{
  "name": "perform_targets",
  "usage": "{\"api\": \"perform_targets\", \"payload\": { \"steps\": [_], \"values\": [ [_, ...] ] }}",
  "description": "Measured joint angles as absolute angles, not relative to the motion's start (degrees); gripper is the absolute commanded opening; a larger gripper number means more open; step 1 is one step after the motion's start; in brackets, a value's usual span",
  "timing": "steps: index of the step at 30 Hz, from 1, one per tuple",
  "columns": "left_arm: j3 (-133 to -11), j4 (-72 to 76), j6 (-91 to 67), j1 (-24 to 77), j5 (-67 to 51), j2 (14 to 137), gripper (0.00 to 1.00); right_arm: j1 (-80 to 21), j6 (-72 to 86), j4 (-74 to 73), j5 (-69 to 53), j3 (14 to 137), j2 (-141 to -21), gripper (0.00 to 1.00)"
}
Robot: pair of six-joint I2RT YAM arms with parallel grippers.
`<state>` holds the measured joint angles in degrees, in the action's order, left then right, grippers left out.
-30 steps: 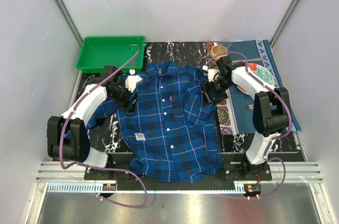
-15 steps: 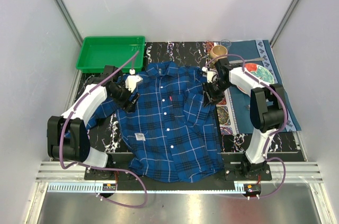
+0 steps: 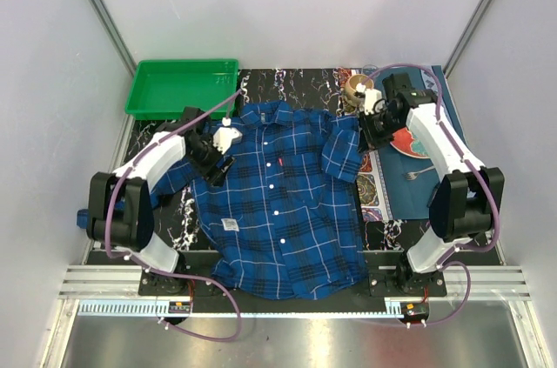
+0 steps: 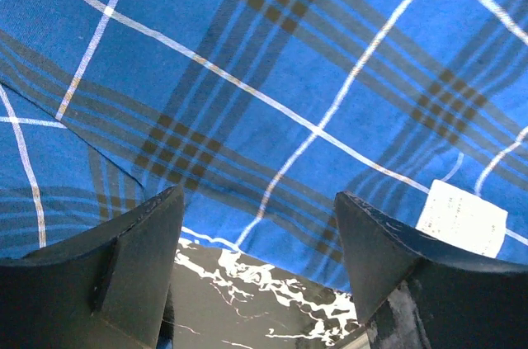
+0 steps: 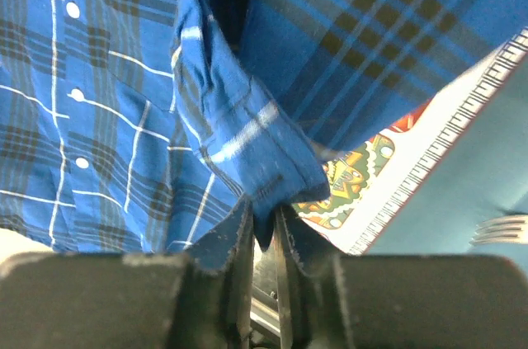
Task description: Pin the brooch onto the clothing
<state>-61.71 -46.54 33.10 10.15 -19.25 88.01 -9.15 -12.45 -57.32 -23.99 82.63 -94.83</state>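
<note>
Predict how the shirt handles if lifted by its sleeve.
Likely floppy: the shirt folds and droops where the right fingers pinch its sleeve. Probably light, since that thin pinch holds it. Pulled, it would likely bunch, not slide whole.

**Arms and grippers, as we find them**

Left white-and-black arm: we log it bent at the elbow, reaching forward and inward. Its left black two-finger gripper points down, jaws wide apart.

Right white-and-black arm: stretched far forward, wrist turned inward. Its right black two-finger gripper is pinched tight on a fold of blue plaid shirt.
</note>
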Motion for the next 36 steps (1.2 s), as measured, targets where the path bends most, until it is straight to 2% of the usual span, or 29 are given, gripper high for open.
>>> {"api": "perform_targets", "payload": {
  "steps": [4, 7, 9, 10, 11, 12, 16, 20, 31, 36],
  "values": [
    [-63.4, -46.2, 32.9, 10.1, -16.7, 93.3, 0.75, -7.7, -14.4, -60.0, -23.1, 84.9, -94.8, 0.27],
    [-64.1, -45.9, 32.9, 10.1, -15.7, 95.2, 0.75, -7.6, -15.5, -62.4, -23.2, 84.9, -95.2, 0.16],
    [-64.2, -45.8, 32.9, 10.1, -15.2, 95.3, 0.75, -7.6, -15.8, -63.0, -23.5, 84.7, -95.9, 0.12],
    [-64.3, -45.8, 32.9, 10.1, -15.0, 95.3, 0.75, -7.6, -15.8, -63.1, -23.7, 84.3, -96.3, 0.13],
    [-64.4, -45.7, 32.9, 10.1, -14.9, 95.3, 0.75, -7.6, -15.8, -63.0, -23.9, 83.9, -96.8, 0.17],
    [-64.4, -45.6, 32.9, 10.1, -14.7, 95.3, 0.75, -7.6, -15.8, -63.0, -24.2, 83.5, -97.3, 0.3],
    [-64.5, -45.4, 32.9, 10.1, -14.5, 95.3, 0.75, -7.6, -15.6, -62.7, -24.5, 82.0, -100.1, 0.59],
    [-64.5, -45.4, 32.9, 10.1, -14.5, 95.3, 0.75, -7.3, -16.3, -62.2, -23.2, 81.3, -101.0, 0.7],
    [-64.8, -45.6, 32.9, 10.1, -14.5, 95.3, 0.75, -0.6, -16.5, -59.1, -23.7, 84.4, -110.7, 0.71],
    [-65.5, -45.7, 32.9, 10.1, -14.5, 95.3, 0.75, -0.9, -15.1, -57.8, -25.2, 86.7, -113.6, 0.61]
  ]
}}
